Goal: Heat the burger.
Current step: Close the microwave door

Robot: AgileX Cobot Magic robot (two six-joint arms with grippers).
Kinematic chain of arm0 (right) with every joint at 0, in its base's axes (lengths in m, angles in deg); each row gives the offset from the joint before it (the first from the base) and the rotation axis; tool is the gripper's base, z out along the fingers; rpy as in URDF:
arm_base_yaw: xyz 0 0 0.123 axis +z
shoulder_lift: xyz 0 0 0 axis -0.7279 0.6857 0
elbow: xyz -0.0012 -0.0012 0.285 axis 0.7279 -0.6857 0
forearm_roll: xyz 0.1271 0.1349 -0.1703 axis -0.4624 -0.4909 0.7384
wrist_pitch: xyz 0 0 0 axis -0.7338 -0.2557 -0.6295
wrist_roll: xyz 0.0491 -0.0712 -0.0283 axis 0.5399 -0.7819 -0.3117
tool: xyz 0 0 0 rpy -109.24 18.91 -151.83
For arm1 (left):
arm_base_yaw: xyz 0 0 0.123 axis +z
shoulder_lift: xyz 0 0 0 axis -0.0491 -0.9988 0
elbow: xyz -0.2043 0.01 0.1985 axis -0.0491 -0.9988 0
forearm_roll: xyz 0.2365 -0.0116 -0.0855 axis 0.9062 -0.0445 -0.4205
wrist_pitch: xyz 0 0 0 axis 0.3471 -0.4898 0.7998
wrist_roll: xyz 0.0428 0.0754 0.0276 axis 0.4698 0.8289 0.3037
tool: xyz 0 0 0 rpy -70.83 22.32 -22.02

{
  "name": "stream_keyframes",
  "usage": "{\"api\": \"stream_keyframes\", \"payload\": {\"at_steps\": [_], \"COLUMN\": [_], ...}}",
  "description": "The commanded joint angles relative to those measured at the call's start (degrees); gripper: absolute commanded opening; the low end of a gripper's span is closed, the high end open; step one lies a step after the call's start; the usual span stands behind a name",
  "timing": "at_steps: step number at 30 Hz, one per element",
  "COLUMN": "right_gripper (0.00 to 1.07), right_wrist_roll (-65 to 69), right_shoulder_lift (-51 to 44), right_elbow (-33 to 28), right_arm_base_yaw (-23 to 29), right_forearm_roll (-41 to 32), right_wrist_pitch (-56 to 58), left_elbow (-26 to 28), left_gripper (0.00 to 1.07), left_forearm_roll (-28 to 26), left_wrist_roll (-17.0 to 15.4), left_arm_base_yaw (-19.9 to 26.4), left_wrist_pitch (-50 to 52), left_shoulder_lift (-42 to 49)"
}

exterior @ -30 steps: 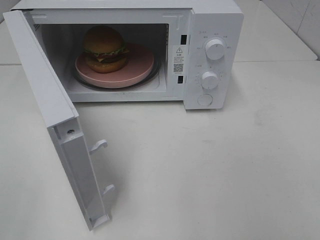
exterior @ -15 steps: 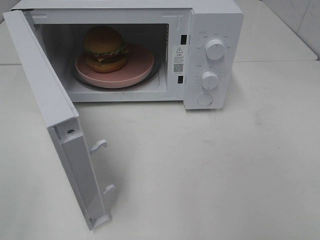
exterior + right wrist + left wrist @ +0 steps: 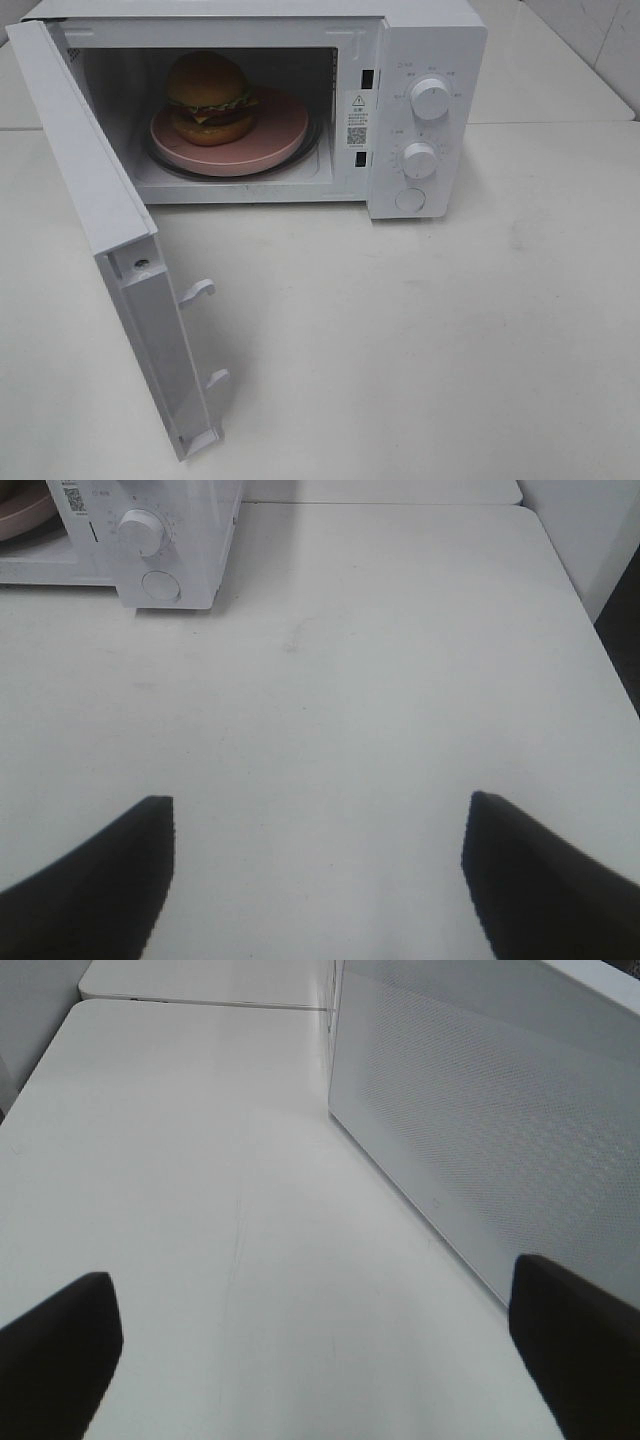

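Observation:
The burger point(image 3: 209, 97), with golden-brown buns, lettuce and cheese, stands on a round pink plate point(image 3: 275, 130) inside the white microwave point(image 3: 425, 30). The microwave door point(image 3: 100, 220) is swung wide open toward the front left. Neither arm shows in the exterior high view. My left gripper point(image 3: 315, 1345) is open and empty above the table, beside the perforated outer face of the door point(image 3: 480, 1130). Open and empty too, my right gripper point(image 3: 318, 855) hangs over the table, well back from the microwave's control panel point(image 3: 160, 540).
Two knobs point(image 3: 430, 98) point(image 3: 419, 160) and a round door button point(image 3: 410, 200) sit on the microwave's right panel. The open door juts out over the white table point(image 3: 430, 340). A table edge point(image 3: 590, 610) shows in the right wrist view.

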Motion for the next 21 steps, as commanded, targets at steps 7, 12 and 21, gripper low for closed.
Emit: {"api": "stream_keyframes", "payload": {"at_steps": [7,12,21], "right_gripper": [0.76,0.76,0.76], "right_wrist_roll": [-1.0,-1.0,-1.0], "right_shoulder_lift": [-1.5,-1.5,-1.5], "right_elbow": [0.0,0.0,0.0], "right_arm_base_yaw": [-0.4,-0.4,-0.4], "right_forearm_roll": [0.0,0.0,0.0], "right_wrist_pitch": [-0.1,-0.1,-0.1], "left_elbow": [-0.2,-0.2,2.2], "left_gripper": [1.03,1.03,1.03], "left_forearm_roll": [0.0,-0.2,-5.2], "left_wrist_roll": [-0.3,-0.2,4.2], "left_arm_base_yaw": [-0.3,-0.3,-0.3], "left_wrist_pitch": [0.6,0.6,3.2], "left_shoulder_lift": [1.1,1.1,-2.8]}}
